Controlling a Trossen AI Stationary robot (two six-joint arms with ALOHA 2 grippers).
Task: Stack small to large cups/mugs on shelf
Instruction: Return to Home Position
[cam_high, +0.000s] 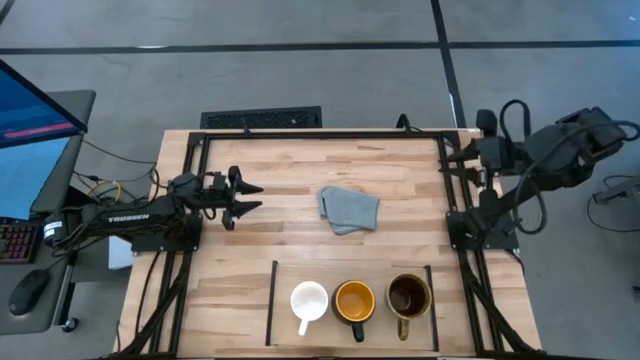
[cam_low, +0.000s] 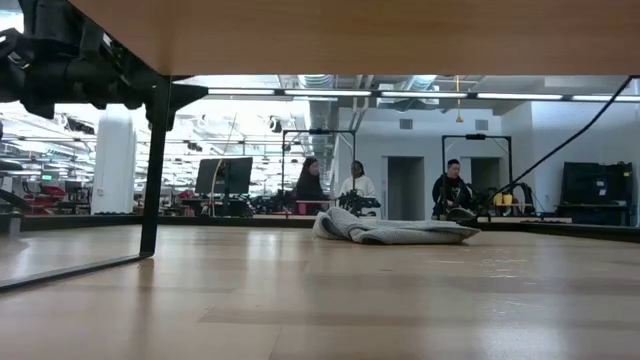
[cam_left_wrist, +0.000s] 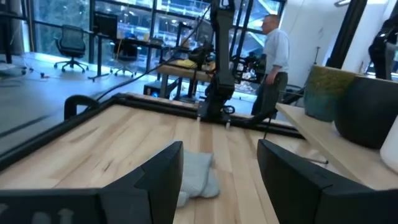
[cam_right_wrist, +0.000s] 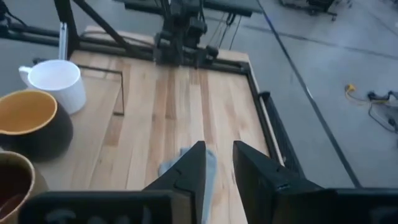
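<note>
**Mugs lined up small to large on the shelf (cam_high: 340, 272)**

Mugs are standing three in a row between the shelf's two thin black bars. The small white mug (cam_high: 309, 301) is sitting leftmost, the dark mug with the yellow-orange inside (cam_high: 354, 301) in the middle, and the brownish-gold mug (cam_high: 408, 296) at the right, each just beside the next. The grey cloth (cam_high: 349, 209) is lying crumpled mid-table, well apart from them. The left gripper (cam_high: 250, 197) is hovering over the table's left side, jaws released and empty. The right gripper (cam_right_wrist: 219, 168) is hanging by the right edge, fingers parted slightly, gripping nothing.
</note>
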